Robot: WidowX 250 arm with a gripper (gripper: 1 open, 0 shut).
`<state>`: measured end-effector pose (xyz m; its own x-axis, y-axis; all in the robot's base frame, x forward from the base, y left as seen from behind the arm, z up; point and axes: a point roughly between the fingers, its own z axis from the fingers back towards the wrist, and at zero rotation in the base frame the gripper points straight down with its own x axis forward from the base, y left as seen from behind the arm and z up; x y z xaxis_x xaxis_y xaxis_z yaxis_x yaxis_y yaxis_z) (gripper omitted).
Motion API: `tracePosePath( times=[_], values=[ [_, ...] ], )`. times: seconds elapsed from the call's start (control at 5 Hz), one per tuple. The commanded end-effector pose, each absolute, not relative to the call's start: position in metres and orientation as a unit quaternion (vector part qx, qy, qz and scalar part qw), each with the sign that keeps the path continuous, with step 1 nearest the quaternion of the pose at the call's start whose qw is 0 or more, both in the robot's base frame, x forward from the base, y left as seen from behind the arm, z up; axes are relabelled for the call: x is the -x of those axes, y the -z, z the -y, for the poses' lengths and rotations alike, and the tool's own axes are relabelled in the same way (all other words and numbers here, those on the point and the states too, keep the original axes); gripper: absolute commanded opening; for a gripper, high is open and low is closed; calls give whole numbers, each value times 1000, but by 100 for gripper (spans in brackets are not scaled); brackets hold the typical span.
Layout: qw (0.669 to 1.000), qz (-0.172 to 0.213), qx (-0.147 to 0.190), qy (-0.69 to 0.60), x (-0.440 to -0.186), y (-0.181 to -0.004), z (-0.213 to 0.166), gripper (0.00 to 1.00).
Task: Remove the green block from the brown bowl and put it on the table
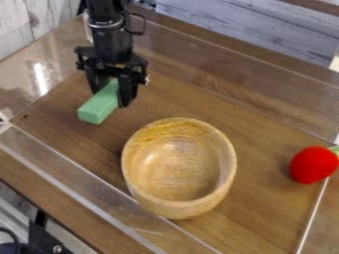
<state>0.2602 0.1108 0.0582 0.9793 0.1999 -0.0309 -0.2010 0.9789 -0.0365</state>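
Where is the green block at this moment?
In the camera view the green block is at upper left, between the jaws of the gripper, low over the table, left of and beyond the empty bowl.

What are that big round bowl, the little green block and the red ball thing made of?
The round light-brown bowl looks like turned wood with a matte finish: grain rings show inside. The small mint-green rectangular block has plain, even faces, so painted wood or plastic; I cannot tell which. The red round object looks smooth with a slight sheen, possibly plastic toy fruit.
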Motion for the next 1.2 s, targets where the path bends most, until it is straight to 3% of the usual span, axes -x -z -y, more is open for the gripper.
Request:
tracePosePath(
  times=[0.0,0.4,0.8,1.0],
  values=[
    [993,11,11,-116,-256,-73,-117,0],
    [994,7,12,-113,-252,-75,-125,0],
    [997,3,16,-77,-274,-88,-125,0],
    [998,2,19,-60,-279,-81,-122,100]
  ],
)
